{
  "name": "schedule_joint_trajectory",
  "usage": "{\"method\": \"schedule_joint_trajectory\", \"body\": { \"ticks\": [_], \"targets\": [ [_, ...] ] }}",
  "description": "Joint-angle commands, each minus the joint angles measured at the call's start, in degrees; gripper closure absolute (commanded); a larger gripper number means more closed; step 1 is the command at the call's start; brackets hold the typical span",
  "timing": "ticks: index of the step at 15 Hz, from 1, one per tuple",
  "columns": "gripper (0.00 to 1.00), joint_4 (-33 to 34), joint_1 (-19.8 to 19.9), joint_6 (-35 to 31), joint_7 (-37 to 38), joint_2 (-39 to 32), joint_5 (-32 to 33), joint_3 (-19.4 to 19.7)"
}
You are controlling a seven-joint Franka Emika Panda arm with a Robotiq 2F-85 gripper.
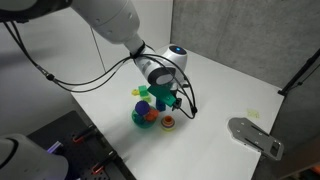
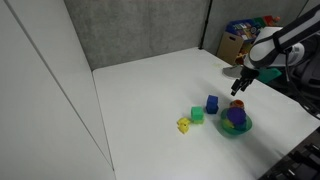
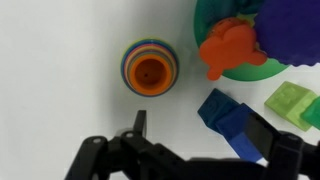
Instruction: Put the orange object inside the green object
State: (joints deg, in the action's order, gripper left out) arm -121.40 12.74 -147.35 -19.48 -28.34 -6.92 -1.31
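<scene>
Orange object (image 3: pixel 150 72) inside green object (image 3: pixel 126 67) (rim blurred).

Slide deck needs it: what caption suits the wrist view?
Orange piece sits inside the multicoloured ring, beside a blue block and teal bowl; fingers open below.

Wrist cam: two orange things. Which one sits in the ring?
The small round orange piece, centred in the multicoloured ring. The bigger lobed orange-red toy lies in the teal bowl instead.
</scene>
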Motion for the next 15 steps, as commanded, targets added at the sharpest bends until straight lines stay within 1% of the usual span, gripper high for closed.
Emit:
{"method": "schedule_joint_trajectory", "body": {
  "ticks": [1, 4, 6, 8, 9, 12, 15],
  "targets": [
    [0.0, -4.91, -3.5, 1.85, 6.88, 7.74, 2.08, 2.11],
    [0.0, -8.63, -7.56, 3.3, 14.29, 13.44, 6.45, 4.71],
    [0.0, -11.03, -9.88, 5.51, 19.71, 17.43, 10.95, 6.18],
    [0.0, -13.29, -11.3, 8.68, 24.29, 21.57, 15.03, 6.73],
    [0.0, -14.22, -11.45, 10.83, 25.34, 23.65, 15.89, 6.45],
    [0.0, -15.98, -11.33, 19.17, 25.31, 29.26, 15.36, 5.16],
    [0.0, -16.1, -11.08, 28.01, 25.26, 35.03, 15.35, 4.49]
  ]
}}
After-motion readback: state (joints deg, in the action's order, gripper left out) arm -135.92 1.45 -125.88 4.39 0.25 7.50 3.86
